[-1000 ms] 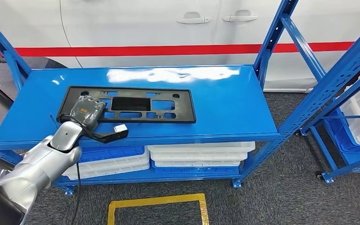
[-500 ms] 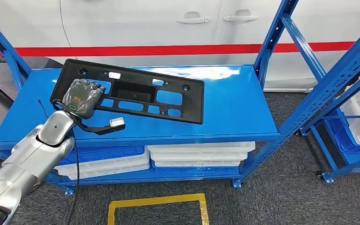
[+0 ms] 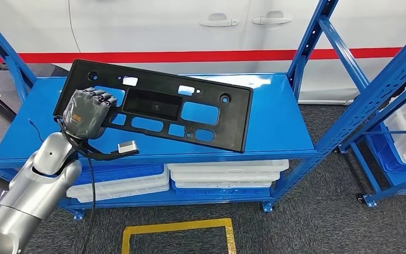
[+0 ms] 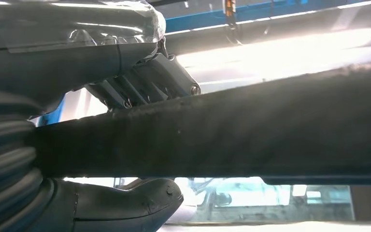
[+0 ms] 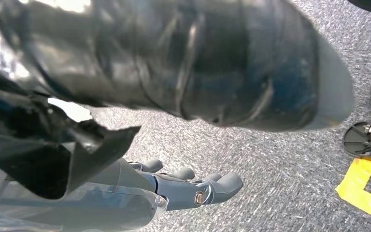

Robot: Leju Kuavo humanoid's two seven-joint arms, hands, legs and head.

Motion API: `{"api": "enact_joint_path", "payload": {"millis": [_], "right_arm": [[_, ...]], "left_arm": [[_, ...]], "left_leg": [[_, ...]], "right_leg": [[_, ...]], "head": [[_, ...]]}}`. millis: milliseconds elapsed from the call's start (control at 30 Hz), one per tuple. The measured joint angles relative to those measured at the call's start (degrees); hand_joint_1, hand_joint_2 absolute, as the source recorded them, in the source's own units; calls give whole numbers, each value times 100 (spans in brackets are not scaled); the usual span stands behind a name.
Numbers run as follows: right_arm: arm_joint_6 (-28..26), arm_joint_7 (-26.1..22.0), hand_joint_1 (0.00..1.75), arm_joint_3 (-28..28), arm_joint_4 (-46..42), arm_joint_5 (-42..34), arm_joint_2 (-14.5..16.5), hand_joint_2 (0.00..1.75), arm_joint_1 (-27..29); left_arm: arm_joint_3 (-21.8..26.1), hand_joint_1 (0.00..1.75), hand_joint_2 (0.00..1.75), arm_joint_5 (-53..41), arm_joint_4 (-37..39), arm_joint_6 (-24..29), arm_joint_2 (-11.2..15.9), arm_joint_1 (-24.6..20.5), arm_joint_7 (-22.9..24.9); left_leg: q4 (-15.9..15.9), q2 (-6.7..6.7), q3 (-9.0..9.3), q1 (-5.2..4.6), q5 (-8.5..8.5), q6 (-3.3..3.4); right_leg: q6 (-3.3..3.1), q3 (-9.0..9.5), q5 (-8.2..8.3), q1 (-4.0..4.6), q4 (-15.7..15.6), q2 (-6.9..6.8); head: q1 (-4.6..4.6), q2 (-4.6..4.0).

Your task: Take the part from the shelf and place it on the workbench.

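You have the black part point(image 3: 158, 108), a long flat panel with cut-outs, lifted clear of the blue shelf point(image 3: 275, 121) and tilted, its left end raised over the shelf's left side. Your left hand point(image 3: 86, 113) grips that left end, fingers curled over the panel's upper face and thumb beneath, as the left wrist view confirms point(image 4: 125, 63). Your right hand point(image 5: 193, 186) hangs over grey carpet floor point(image 5: 270, 159), fingers loosely extended and holding nothing.
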Motion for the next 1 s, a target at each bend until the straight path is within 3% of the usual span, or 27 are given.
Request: {"api": "enact_joint_path", "payload": {"millis": [100, 133, 167, 233, 267, 300, 333, 433, 500, 600, 667, 733, 800, 833, 867, 933, 1000], "right_arm": [[-1, -5, 0, 0, 0, 0, 1, 0, -6], [-2, -6, 0, 0, 0, 0, -1, 0, -5], [-3, -7, 0, 0, 0, 0, -3, 0, -5], [-5, -7, 0, 0, 0, 0, -1, 0, -2], [-5, -7, 0, 0, 0, 0, 3, 0, 0], [-5, -7, 0, 1, 0, 0, 7, 0, 2], [-7, -8, 0, 1, 0, 0, 10, 0, 4], [-14, -35, 0, 1, 1, 0, 13, 0, -1], [-15, -54, 0, 2, 2, 0, 15, 0, -4], [-19, -60, 0, 3, 2, 0, 18, 0, -4], [-26, -76, 0, 3, 2, 0, 18, 0, 3], [-55, -117, 0, -6, 2, -3, 19, 0, 38], [-87, -181, 0, -50, 2, -14, 25, 0, 141], [-100, -227, 0, -90, 2, -25, 29, 0, 224], [-110, -280, 0, -136, 2, -37, 32, 0, 319], [-123, -364, 0, -209, 3, -61, 39, 0, 475], [-119, -392, 0, -251, 11, -80, 57, 0, 565]], "left_arm": [[89, 175, 175, -2, -98, 0, -2, 36, -6], [103, 175, 175, -2, -121, 0, -3, 37, -6], [112, 175, 175, -3, -140, 0, -5, 37, -6], [116, 175, 175, -4, -153, 0, -7, 50, -7], [118, 175, 175, -4, -153, 0, -8, 66, -8], [118, 175, 175, -5, -154, 0, -9, 86, -14], [124, 175, 175, -5, -155, 0, -9, 105, -35], [235, 175, 175, 4, -207, 0, -20, 162, -215], [376, 175, 175, 28, -300, 1, -36, 213, -388], [579, 175, 175, 80, -420, 4, -52, 317, -588], [705, 175, 175, 115, -476, 4, -61, 393, -661], [845, 175, 175, 160, -531, 4, -63, 466, -713], [995, 175, 175, 251, -573, 4, -26, 564, -728], [1073, 175, 175, 329, -596, 4, 26, 626, -733], [1166, 175, 175, 423, -629, 4, 98, 683, -745], [1336, 175, 175, 577, -700, 4, 241, 749, -776], [1462, 175, 175, 643, -776, 4, 326, 762, -797]], "left_leg": [[-67, 4, 26, 37, 42, 50], [-107, 8, 46, 57, 64, 74], [-141, 12, 64, 75, 83, 94], [-154, 16, 70, 78, 91, 108], [-149, 20, 69, 80, 94, 106], [-138, 23, 67, 84, 95, 101], [-120, 24, 64, 94, 91, 89], [-18, 9, 31, 125, 33, -3], [30, -5, 2, 116, 17, -75], [61, -11, -32, 118, 7, -165], [351, 2, -144, 132, -278, -208], [1026, 12, -365, 136, -754, -228], [1557, 12, -479, 131, -1003, -224], [1548, 12, -399, 125, -968, -205], [1321, 12, -212, 112, -842, -169], [612, 13, 260, 73, -576, -61], [92, 36, 567, 34, -509, 23]], "right_leg": [[43, 4, -18, 7, 5, 3], [59, -30, -94, 8, 92, 4], [77, -114, -231, 2, 287, 5], [119, -434, -596, -22, 981, 4], [140, -591, -715, -36, 1311, 3], [161, -678, -730, -55, 1491, 2], [181, -655, -628, -75, 1448, 1], [226, -167, -150, -122, 501, 11], [160, -15, -94, -104, 186, 36], [11, -51, -70, -83, 162, 47], [-96, -95, -9, -81, 132, 37], [-183, -166, 50, -47, 126, 29], [-228, -243, 101, -1, 138, 22], [-239, -280, 126, 24, 147, 20], [-248, -316, 152, 52, 158, 20], [-256, -368, 197, 90, 173, 20], [-234, -395, 250, 96, 166, 13]], "head": [[0, 0], [0, 0], [0, 0], [0, 0], [0, 0], [0, 0], [0, 0], [0, 0], [-1, 0], [-2, 0], [-3, 0], [-3, 0], [-2, 0], [-2, 0], [-2, 0], [-2, 0], [-1, 0]]}}
